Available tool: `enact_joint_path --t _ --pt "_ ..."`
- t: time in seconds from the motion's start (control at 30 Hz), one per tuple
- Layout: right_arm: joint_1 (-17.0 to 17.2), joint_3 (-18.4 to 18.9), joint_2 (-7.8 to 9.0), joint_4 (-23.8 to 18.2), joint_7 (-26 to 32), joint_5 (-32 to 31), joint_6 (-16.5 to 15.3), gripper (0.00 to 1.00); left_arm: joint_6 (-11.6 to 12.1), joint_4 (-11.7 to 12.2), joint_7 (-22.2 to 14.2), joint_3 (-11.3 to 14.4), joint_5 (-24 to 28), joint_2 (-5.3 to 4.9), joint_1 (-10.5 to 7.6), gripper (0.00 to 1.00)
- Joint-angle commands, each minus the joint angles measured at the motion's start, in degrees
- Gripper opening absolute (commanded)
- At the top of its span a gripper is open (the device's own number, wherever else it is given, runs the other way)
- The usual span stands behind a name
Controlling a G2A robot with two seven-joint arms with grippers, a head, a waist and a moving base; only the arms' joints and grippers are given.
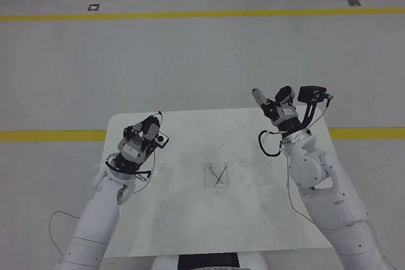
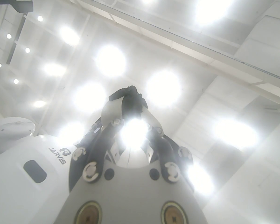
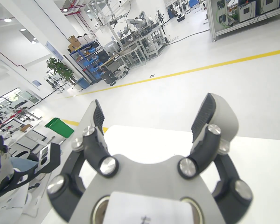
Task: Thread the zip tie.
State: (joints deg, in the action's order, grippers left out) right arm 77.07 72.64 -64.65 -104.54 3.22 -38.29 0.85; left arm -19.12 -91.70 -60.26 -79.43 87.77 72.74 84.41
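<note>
Top view: right pincer [image 1: 270, 98] raised, spread wide, by table [image 1: 182, 209] edge.

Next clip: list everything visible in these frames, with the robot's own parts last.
table: 1, white, below both arms.
square: 1, faint, middle of the table.
zip ties: 2, thin and black, lying crossed in the square.
floor lines: 2, yellow, across the floor.
bin: 1, green, on the floor.
left gripper: shut, at the table's far left corner.
right gripper: open, empty, at the far right corner.
</note>
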Motion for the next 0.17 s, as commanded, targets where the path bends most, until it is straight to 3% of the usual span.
enact_joint_path --t 0.0,0.13 --pt "0.0 0.0 0.0 0.0 0.0 0.0 0.0 1.0 0.0 0.0 0.0 0.0 0.0 0.0 0.0 0.0" --pt "0.0 0.0 0.0 0.0 0.0 0.0 0.0 1.0 0.0 0.0 0.0 0.0 0.0 0.0 0.0 0.0"
